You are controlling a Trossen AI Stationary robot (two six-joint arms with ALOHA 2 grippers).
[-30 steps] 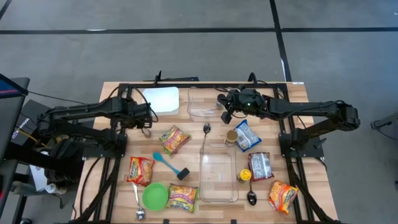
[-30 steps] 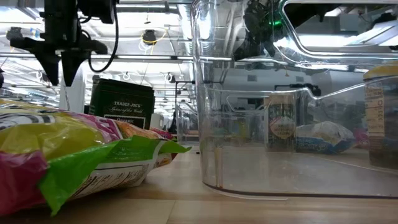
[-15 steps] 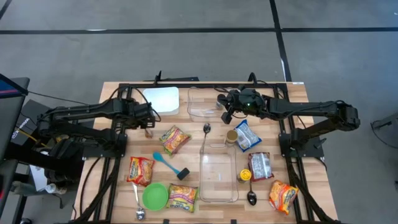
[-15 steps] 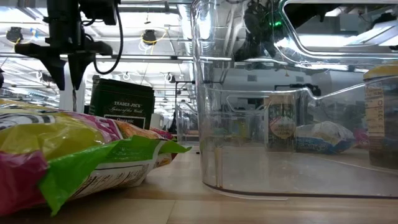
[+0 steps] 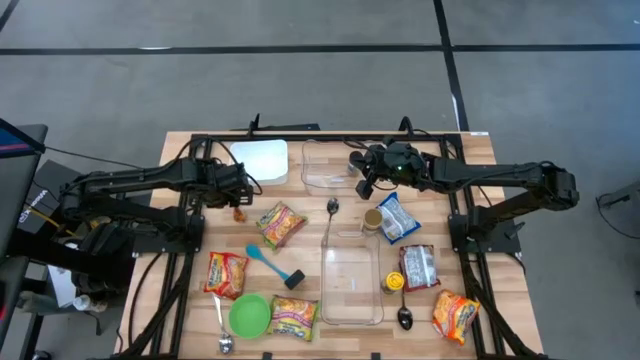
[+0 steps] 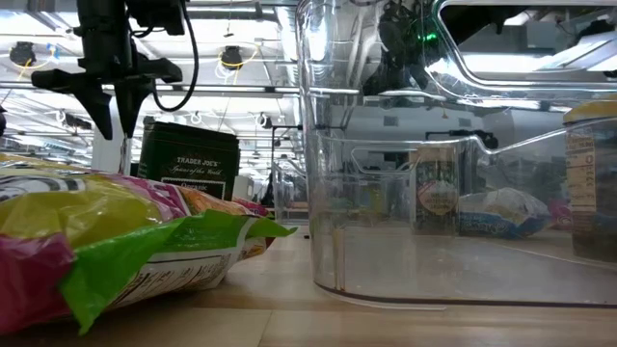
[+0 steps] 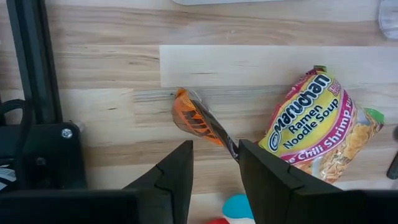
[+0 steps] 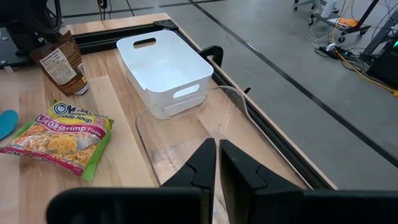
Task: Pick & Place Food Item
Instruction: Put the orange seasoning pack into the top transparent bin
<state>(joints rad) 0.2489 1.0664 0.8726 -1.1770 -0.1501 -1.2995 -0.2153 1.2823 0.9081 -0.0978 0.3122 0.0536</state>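
Left gripper [image 5: 237, 198] over the left-rear part of the wooden surface [image 5: 305, 245], pointing down. Jaws apart w/ a narrow gap, nothing clamped. Directly under it: small upright Trader Joe's pouch [image 5: 238, 212], orange-and-dark from above. In the left wrist view the pouch [image 7: 196, 118] has its top edge running slantwise toward the right finger's tip. Contact w/ the pouch: cannot tell. In the low view the fingertips [image 6: 111, 120] sit about level w/ the pouch top [image 6: 188, 159].

Just right of the pouch: Maruchan chili-shrimp ramen pack [image 5: 279, 224], lying flat, close but apart from the pouch. Behind both, a white bin [image 5: 260, 160] at the rear edge. Nearer the front: blue spatula [image 5: 258, 255], another ramen pack [image 5: 226, 272], green bowl [image 5: 249, 315].

Centre: clear tub [image 5: 325, 165] at the rear, close to the white bin's side; a larger clear tub [image 5: 352, 285] toward the front.

Right gripper [image 5: 362, 183] above the rear clear tub's right end, jaws closed, holding nothing.

Further right: small jar [image 5: 372, 220], blue-white bag [image 5: 397, 218].
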